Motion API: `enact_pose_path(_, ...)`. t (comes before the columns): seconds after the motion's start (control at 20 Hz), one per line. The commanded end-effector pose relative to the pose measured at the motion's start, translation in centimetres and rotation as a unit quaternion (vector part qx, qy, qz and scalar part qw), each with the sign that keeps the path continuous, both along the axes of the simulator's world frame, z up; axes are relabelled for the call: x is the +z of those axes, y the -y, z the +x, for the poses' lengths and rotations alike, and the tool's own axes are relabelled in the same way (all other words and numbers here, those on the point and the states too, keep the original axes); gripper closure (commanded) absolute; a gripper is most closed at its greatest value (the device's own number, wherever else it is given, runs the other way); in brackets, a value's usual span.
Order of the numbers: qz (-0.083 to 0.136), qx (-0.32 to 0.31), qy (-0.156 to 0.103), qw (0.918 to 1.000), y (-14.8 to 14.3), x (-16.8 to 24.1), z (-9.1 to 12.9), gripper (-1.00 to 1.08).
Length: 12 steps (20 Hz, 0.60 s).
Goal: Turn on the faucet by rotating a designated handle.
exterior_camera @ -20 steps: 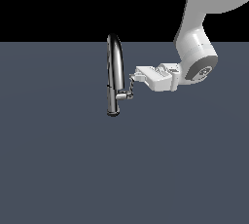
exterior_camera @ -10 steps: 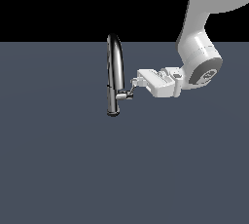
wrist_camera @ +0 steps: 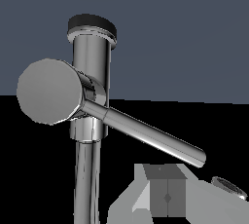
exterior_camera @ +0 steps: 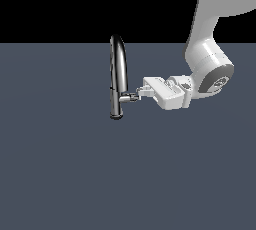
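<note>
Beside the handle (exterior_camera: 131, 97), jaws together.

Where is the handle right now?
In the exterior view, the handle juts from the faucet's lower stem toward the view's right, just above the base, with the pincer at its tip.

Flat, plain slate-blue surface (exterior_camera: 65, 174) filling the lower part of the exterior view, from the near edge out to a straight far edge. Beyond that, solid black backdrop (exterior_camera: 75, 4), left to right. No walls, windows or furniture to make out. Even, soft light; no strong shadows.
</note>
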<state>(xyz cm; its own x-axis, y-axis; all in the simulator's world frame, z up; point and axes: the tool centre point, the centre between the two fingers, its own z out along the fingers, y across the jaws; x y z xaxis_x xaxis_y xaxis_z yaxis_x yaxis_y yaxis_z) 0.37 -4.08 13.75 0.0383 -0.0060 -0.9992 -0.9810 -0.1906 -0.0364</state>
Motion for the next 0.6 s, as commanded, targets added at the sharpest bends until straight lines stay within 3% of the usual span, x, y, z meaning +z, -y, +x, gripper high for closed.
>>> enact_pose_path(0.0,0.001,0.001,-0.003,1.0,-0.1,-1.2,-0.3,1.08)
enact_pose_path(0.55,0.004,0.006,-0.011,0.9999,-0.4,-7.3,-1.6,1.08)
